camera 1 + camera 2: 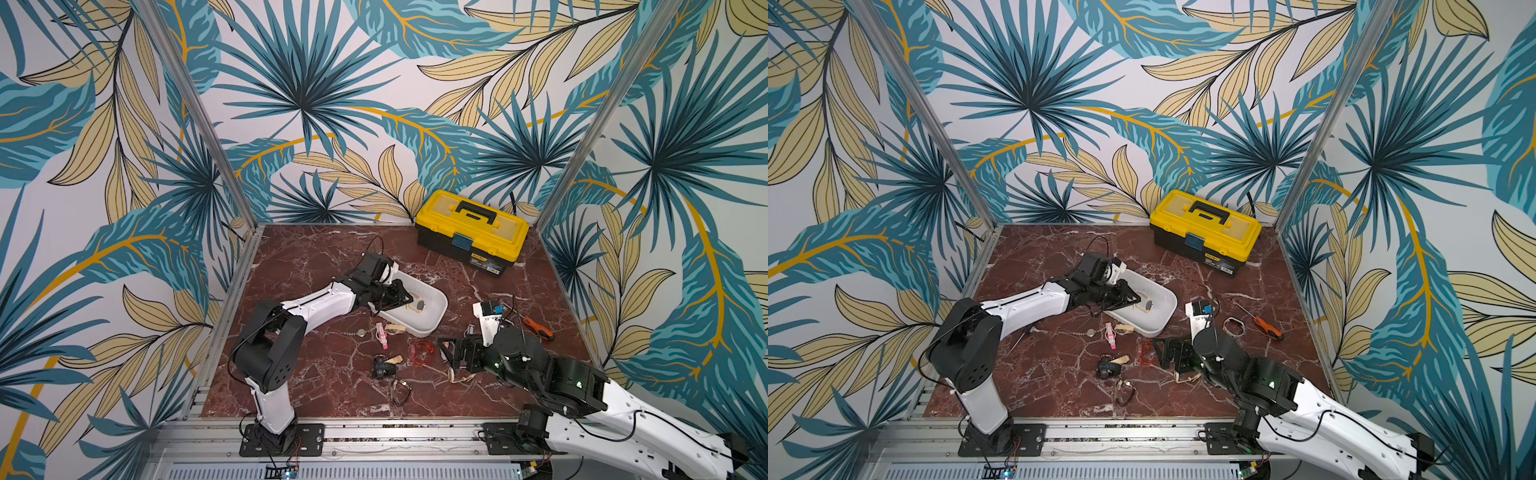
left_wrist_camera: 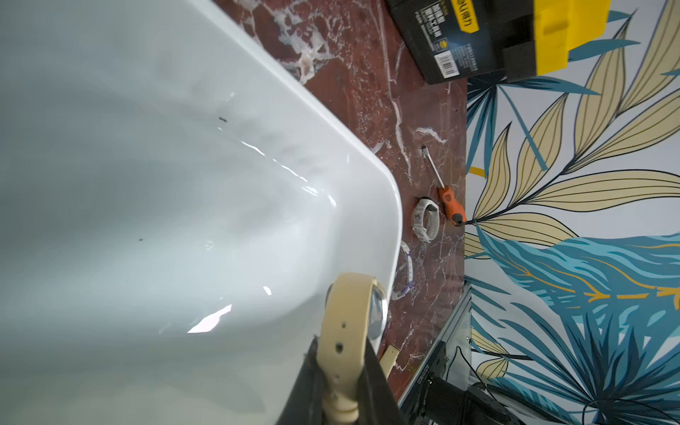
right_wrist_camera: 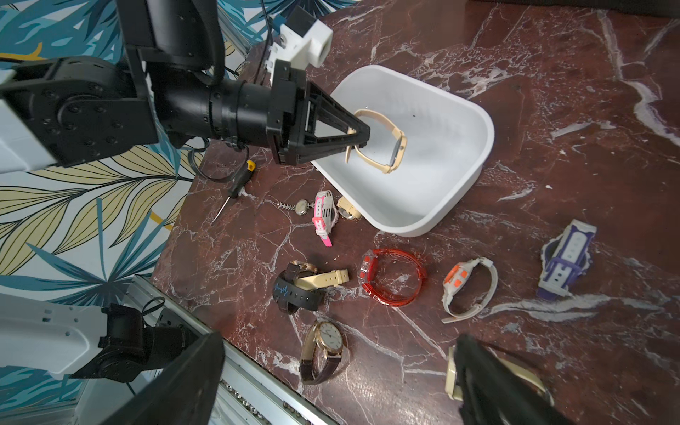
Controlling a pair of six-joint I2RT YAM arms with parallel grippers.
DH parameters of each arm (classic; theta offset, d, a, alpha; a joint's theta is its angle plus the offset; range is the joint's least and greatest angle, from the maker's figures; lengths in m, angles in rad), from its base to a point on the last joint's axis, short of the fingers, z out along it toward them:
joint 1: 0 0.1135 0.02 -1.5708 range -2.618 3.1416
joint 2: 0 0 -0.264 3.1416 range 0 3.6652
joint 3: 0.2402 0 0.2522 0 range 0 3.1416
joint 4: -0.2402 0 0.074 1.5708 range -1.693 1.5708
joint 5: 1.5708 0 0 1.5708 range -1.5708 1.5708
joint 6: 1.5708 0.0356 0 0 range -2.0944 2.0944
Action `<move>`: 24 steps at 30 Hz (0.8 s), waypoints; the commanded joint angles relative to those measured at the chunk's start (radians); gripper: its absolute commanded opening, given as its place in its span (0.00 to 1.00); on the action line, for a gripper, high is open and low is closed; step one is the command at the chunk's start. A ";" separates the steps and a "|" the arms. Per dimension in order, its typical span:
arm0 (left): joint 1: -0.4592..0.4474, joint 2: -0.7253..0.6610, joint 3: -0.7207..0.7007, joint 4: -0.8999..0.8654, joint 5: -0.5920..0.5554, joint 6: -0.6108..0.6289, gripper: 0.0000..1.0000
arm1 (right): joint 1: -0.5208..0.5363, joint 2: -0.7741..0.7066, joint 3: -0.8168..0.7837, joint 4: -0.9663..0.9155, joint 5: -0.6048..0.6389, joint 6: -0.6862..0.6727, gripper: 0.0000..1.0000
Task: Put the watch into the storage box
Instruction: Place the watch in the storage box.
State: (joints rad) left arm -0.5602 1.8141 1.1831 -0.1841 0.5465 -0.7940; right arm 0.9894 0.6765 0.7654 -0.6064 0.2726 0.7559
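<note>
Left gripper (image 3: 355, 138) clamped on beige watch (image 3: 399, 147) strap over glossy rounded storage box (image 3: 478, 154); right gripper (image 1: 451, 353) agape.

About twelve watches (image 3: 329, 336), two screwdrivers (image 1: 1268, 327), one storage box (image 3: 423, 220), one toolbox (image 1: 471, 226).

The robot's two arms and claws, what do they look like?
Both the left arm and right arm have smooth white shells between chunky black round joints, with black cables looping alongside. The left claw and right claw are black, each with two fingers built as open triangular frames. A white block sits at each wrist, and small green lights glow on the right arm.
</note>
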 commanded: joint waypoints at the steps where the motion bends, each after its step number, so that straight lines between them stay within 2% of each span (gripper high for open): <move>1: -0.007 0.039 0.044 0.053 0.012 -0.017 0.16 | 0.005 -0.008 0.015 -0.029 0.031 -0.015 1.00; 13: -0.021 0.154 0.090 0.130 0.018 -0.037 0.17 | 0.005 0.040 0.007 -0.005 0.045 -0.023 1.00; 24: -0.039 0.208 0.174 0.042 0.006 -0.009 0.21 | -0.007 0.127 0.032 0.040 0.020 -0.024 1.00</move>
State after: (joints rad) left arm -0.5934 2.0083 1.3018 -0.1104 0.5583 -0.8223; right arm 0.9882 0.7925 0.7700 -0.5949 0.2935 0.7464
